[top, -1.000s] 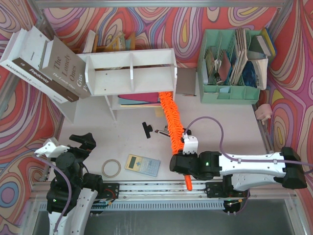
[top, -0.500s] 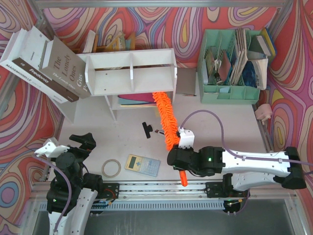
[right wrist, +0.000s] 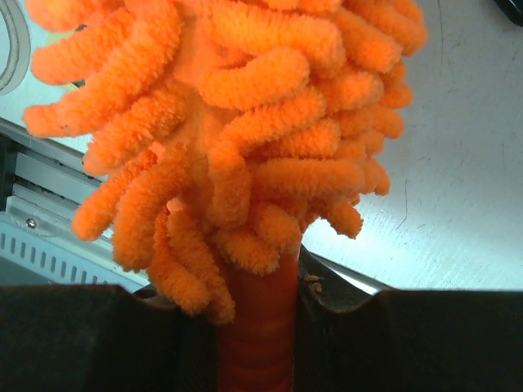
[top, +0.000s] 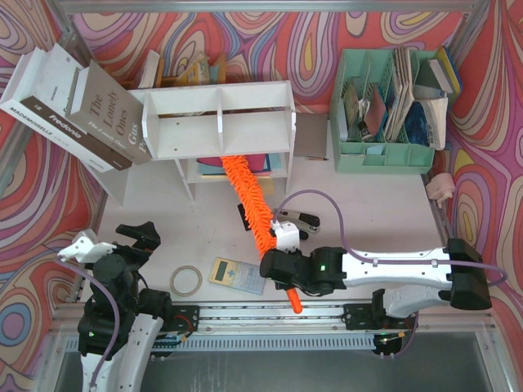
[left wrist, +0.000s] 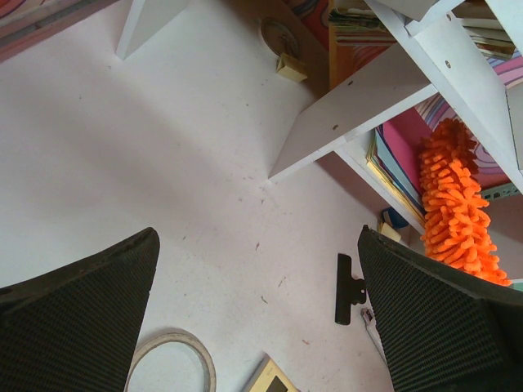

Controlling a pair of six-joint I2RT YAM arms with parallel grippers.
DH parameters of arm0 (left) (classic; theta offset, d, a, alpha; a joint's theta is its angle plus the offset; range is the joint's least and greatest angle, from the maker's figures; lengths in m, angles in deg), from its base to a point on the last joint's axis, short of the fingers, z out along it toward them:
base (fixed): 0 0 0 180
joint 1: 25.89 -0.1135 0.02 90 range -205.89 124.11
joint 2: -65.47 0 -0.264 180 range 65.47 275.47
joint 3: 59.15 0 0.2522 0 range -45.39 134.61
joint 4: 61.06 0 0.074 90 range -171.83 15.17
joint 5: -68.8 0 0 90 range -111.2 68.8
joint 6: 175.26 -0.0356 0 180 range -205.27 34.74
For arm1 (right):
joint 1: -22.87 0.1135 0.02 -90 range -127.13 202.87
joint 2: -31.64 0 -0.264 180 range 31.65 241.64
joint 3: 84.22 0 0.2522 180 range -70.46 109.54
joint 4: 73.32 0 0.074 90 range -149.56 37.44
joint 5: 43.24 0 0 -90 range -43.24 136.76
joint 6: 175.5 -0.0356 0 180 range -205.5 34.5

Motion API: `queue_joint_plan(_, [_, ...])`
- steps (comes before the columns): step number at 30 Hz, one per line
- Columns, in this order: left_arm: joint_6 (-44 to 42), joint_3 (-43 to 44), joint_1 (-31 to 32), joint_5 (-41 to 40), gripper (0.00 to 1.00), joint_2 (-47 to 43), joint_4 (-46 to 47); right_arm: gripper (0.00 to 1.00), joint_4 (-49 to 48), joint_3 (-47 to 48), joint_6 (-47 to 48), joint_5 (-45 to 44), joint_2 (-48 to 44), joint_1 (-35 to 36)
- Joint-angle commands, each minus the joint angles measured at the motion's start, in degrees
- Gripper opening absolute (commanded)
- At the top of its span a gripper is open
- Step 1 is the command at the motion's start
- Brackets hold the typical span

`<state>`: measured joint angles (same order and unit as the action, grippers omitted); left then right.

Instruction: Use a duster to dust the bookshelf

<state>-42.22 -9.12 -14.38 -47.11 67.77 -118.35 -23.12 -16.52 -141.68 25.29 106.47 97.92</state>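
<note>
The white bookshelf stands at the back, left of centre; its boards also show in the left wrist view. The fluffy orange duster slants from the shelf's lower tier, over flat books, down to my right gripper. That gripper is shut on the duster's orange handle; the handle end sticks out toward the front rail. The fluffy head fills the right wrist view and shows in the left wrist view. My left gripper is open and empty at the front left, fingers wide apart.
Large books lean at the back left. A mint-green file organizer stands at the back right. On the table lie a tape ring, a calculator, a black binder clip and a stapler.
My right gripper moved left with the duster. The fluffy head swung left along the shelf's lower tier, from its right end toward the middle. The left arm has not moved.
</note>
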Motion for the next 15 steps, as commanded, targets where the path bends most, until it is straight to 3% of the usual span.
queue_joint_plan(1, [-0.8,-0.9,-0.4,0.4,0.98,-0.3,1.1,0.00,-3.0,1.3,2.5,-2.0,-0.7,-0.2])
queue_joint_plan(8, [-0.7,-0.8,-0.4,0.3,0.98,-0.2,1.1,0.00,-3.8,5.8,7.7,-2.4,-1.1,-0.2])
queue_joint_plan(15, [-0.7,-0.9,-0.5,0.2,0.99,0.0,1.2,0.00,-6.4,5.4,9.2,1.5,4.4,-0.1])
